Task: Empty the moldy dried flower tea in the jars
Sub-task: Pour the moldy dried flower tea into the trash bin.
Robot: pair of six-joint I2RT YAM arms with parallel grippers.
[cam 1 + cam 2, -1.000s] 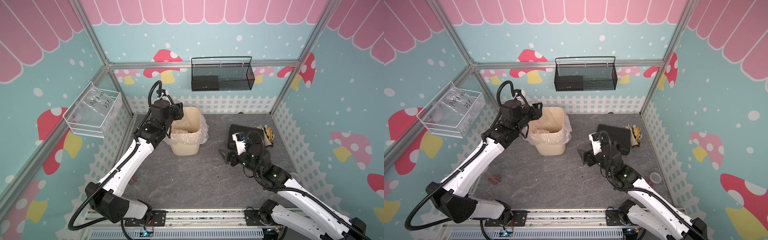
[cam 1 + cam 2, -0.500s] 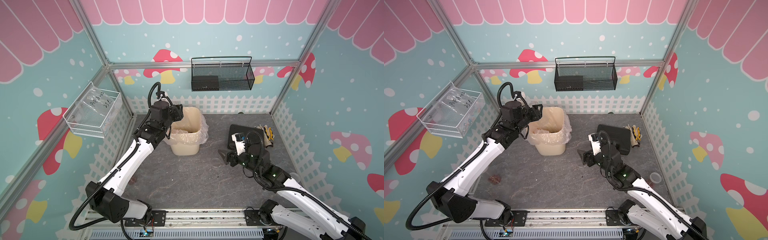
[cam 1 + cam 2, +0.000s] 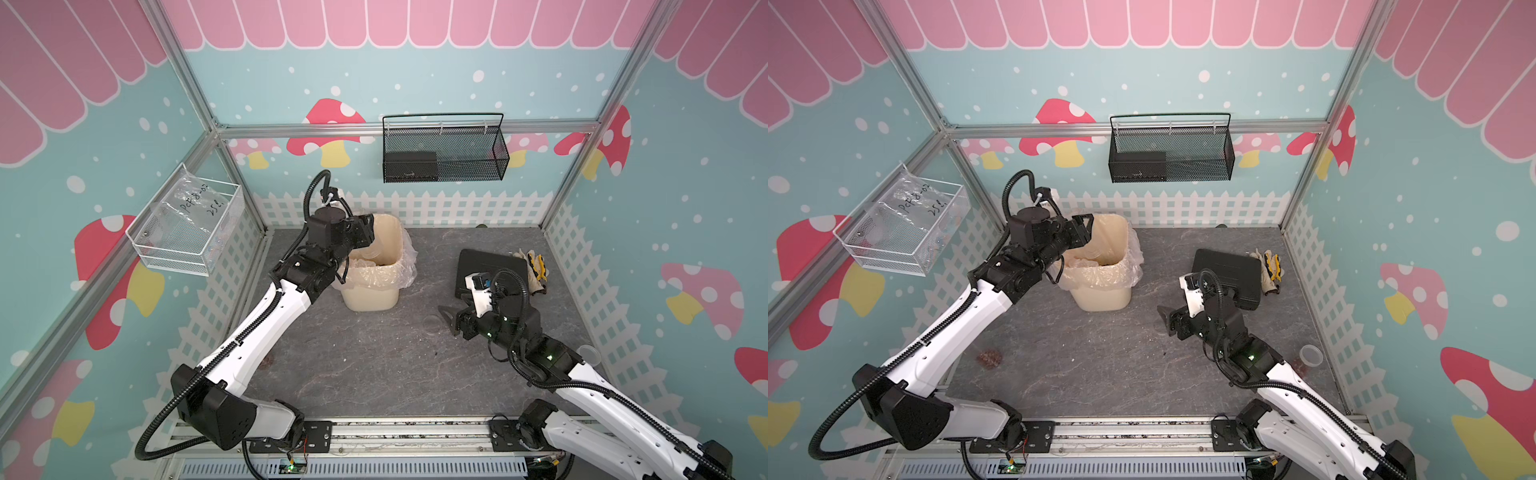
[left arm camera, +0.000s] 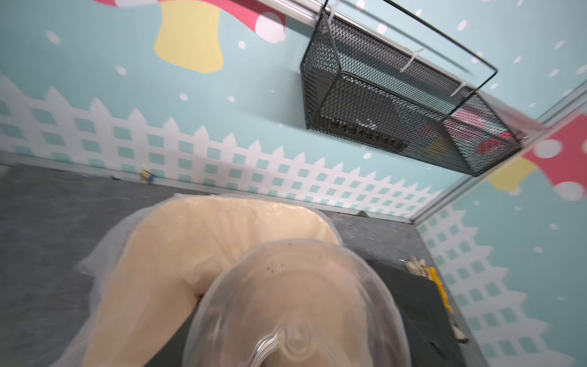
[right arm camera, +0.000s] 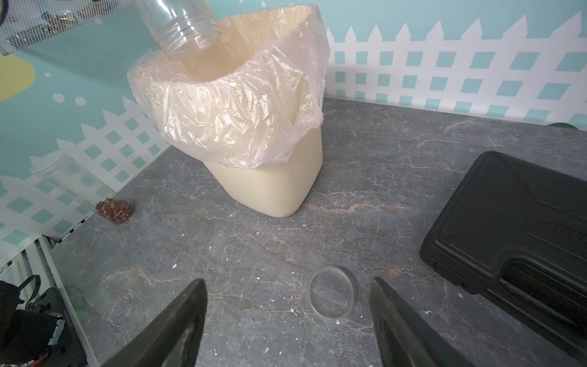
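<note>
Surface: a grey stone-patterned surface (image 3: 374, 365), flat, with pale crumbs scattered in front of the right tool (image 5: 287, 282); an aluminium rail (image 3: 395, 432) runs along its near edge.
Room: teal walls (image 3: 415, 83) with red mushrooms and white dots, a pink scalloped band on top and a white picket fence printed along the foot.
Back wall: a black wire-mesh basket (image 3: 442, 153) hangs there, with a black box (image 3: 409, 164) in its left part.
Left wall: a white wire basket (image 3: 187, 228) holds clear plastic bags.
Bin: a cream-coloured plastic bin with a thin clear liner (image 3: 374, 286) stands at the back left.
Case: a black plastic case (image 3: 490, 270) lies flat at the back right, with white-and-yellow work gloves (image 3: 534, 270) just beside it.
Left tool: the left tool (image 3: 365, 237) is clamped on a clear plastic jar (image 5: 187, 25), which is tilted with its open mouth down over the bin.
Right tool: its fingers stand wide apart with nothing between them, well above the surface. A flat clear round lid (image 5: 332, 295) lies just ahead.
Tea: a reddish-brown clump of dried flower tea (image 5: 115, 209) is near the left fence, well apart from the bin.
Hard to tell: a second clear jar (image 5: 73, 181) stands at this clump; I cannot tell if the tea is inside it or beside it.
Cut off: the held jar is cut by the frame edge in both wrist views.
Faint: a third clear jar (image 3: 1310, 355) by the right fence is only a pale ring from above.
Too small: a dark green thing (image 3: 482, 226) lies at the foot of the back fence.
</note>
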